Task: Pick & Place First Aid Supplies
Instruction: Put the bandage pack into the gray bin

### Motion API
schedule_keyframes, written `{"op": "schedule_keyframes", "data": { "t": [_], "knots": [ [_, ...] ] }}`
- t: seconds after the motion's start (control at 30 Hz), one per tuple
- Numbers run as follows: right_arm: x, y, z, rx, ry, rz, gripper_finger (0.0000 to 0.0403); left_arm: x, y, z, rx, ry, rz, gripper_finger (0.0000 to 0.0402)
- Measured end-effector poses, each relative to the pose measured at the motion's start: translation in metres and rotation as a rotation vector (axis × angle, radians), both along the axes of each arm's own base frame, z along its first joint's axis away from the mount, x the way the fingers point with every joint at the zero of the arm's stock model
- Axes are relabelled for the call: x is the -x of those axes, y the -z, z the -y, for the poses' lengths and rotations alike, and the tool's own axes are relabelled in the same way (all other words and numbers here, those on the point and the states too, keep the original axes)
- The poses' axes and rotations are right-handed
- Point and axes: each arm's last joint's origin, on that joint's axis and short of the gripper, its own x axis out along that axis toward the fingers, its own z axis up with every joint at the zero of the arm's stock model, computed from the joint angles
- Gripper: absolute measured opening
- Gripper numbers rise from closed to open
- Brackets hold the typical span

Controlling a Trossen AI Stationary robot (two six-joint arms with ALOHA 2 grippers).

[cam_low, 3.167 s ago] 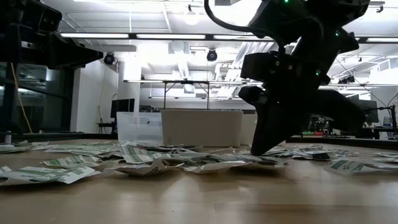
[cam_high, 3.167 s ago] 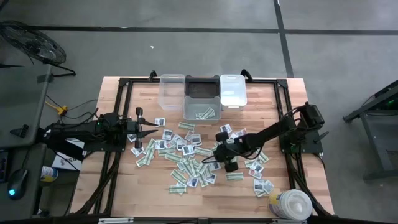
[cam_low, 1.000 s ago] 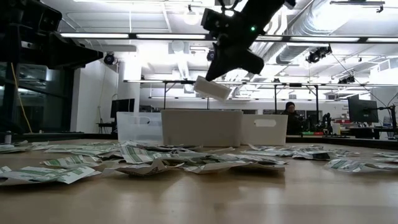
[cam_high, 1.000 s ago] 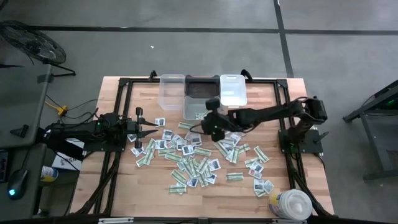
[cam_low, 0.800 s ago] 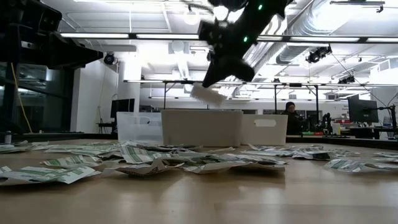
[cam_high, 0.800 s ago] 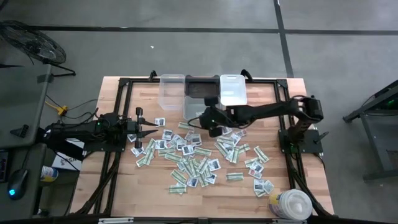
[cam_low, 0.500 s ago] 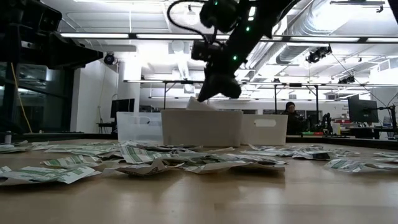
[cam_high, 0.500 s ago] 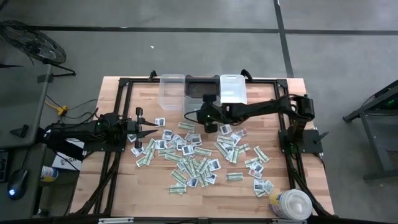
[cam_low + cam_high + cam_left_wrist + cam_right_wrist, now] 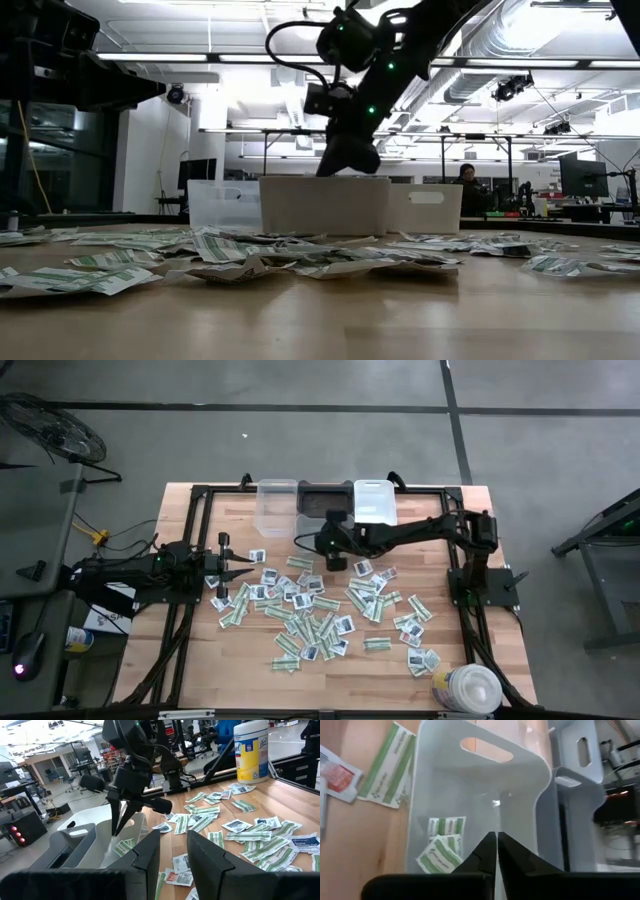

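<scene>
Now my right end effector, at 12 o'clock over the clear bin, looks near-shut and empty, carried packet gone since a second ago — drop likely done.

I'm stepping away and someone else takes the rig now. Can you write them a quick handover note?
Right gripper: fingers shut, empty, poised over the front clear plastic bin.
Left gripper: waiting at the pile's left edge, nothing visibly held.
Done: a few green-and-white strip packets lie in that bin.
Left: dozens of flat sealed packets are scattered across the wooden table; the big round white tub stands at the near right corner.
</scene>
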Motion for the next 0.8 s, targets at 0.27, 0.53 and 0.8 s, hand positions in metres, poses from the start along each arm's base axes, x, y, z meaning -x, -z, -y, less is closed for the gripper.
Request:
{"op": "schedule_keyframes", "data": {
  "t": [0.27,0.53,0.8],
  "knots": [
    [0.003,0.002,0.005,-0.115,0.123,0.053,0.0095,0.0,0.0,0.0,0.0,0.0,0.0,0.0096],
    [0.032,-0.025,0.002,-0.395,0.394,0.098,0.013,0.0,0.0,0.0,0.0,0.0,-0.001,0.0096],
    [0.07,-0.033,-0.011,-0.761,0.699,0.041,0.013,0.0,0.0,0.0,0.0,0.0,0.0,0.0096]
  ]
}}
